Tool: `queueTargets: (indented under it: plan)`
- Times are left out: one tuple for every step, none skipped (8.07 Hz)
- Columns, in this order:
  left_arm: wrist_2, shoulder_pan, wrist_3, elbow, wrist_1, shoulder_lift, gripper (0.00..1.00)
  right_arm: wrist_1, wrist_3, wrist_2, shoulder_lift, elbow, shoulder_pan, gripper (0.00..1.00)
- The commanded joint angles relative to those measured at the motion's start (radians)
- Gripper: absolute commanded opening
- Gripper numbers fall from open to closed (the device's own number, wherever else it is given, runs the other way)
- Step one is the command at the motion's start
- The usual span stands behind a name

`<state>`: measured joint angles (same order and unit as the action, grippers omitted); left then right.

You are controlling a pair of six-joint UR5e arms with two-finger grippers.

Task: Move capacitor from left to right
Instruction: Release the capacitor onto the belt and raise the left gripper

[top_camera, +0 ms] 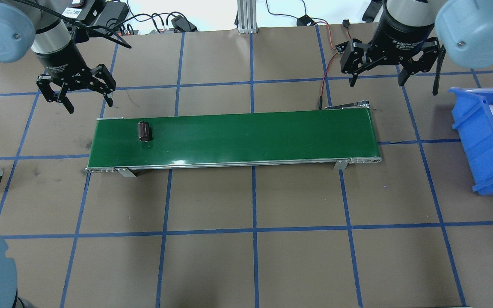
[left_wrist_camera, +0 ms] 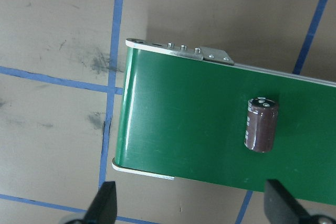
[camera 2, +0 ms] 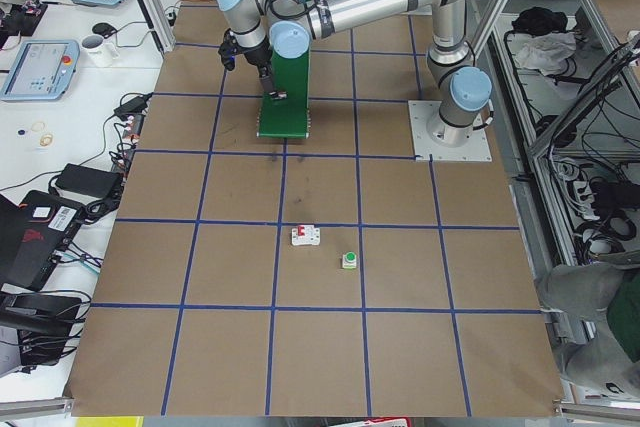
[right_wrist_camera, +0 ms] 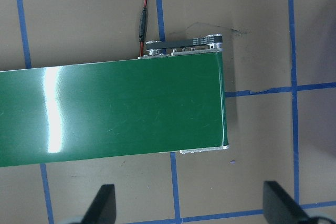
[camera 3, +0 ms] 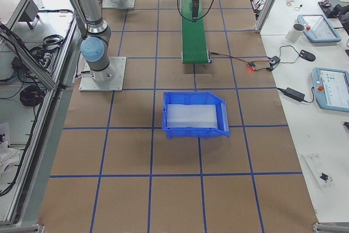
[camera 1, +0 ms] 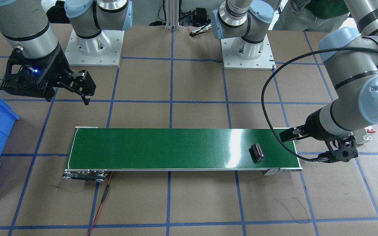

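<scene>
Table [top_camera: 246, 256]: brown surface ruled into squares by blue tape; carries all items below.

Conveyor belt [top_camera: 250, 137]: long green strip lying across the table from the robot's left to its right.

Blue bin [top_camera: 469, 128]: on the table past the belt's right end, apart from it.

Right gripper [top_camera: 377, 79]: jaws spread wide, nothing between them. Hangs over the far side of the belt's right end. Well apart from the task item.

Left gripper [top_camera: 89, 100]: jaws likewise spread, holding nothing. Hangs over the belt, at its left end. Plainly the nearer of the two.

Capacitor [top_camera: 144, 131]: stubby dark brown cylinder lying on its side on the belt, near the left end, touching neither gripper.
- Bearing: from the left gripper it lies toward the belt's middle. In the left wrist view it sits up and to the right of the gap between the fingers.
- Axis: long axis runs across the belt's width, roughly square to the line along which the left fingers would close.
- Assessment: a sideways shift and a descent look sufficient, with little wrist turn needed, the fingers then meeting the glossy sleeve on its round sides
</scene>
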<state>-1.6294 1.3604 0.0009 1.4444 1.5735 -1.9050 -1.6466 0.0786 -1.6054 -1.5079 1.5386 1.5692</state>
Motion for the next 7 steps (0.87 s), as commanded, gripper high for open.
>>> queueTargets:
  plan:
    - [0.002, -0.01, 0.004, -0.016, 0.003, 0.017, 1.0, -0.013, -0.005, 0.004, 0.003, 0.0, 0.0, 1.0]
    - [0.002, -0.033, 0.005, -0.025, 0.002, 0.033, 1.0, -0.038, -0.014, 0.002, 0.005, 0.002, 0.0, 1.0]
    - [0.002, -0.068, 0.013, -0.039, 0.005, 0.072, 1.0, -0.039, -0.016, 0.004, 0.008, 0.003, 0.0, 1.0]
    - [0.002, -0.073, 0.017, -0.039, 0.009, 0.107, 1.0, -0.062, -0.017, 0.005, 0.012, 0.024, 0.0, 1.0]
    - [0.0, -0.069, 0.017, -0.038, 0.01, 0.135, 1.0, -0.129, -0.028, 0.005, 0.014, 0.047, 0.0, 1.0]
    - [0.0, -0.067, 0.016, -0.038, 0.01, 0.147, 1.0, -0.209, -0.104, 0.008, 0.015, 0.075, 0.0, 1.0]
    - [0.0, -0.057, 0.016, -0.038, 0.01, 0.155, 1.0, -0.231, -0.131, 0.013, 0.017, 0.086, 0.0, 1.0]
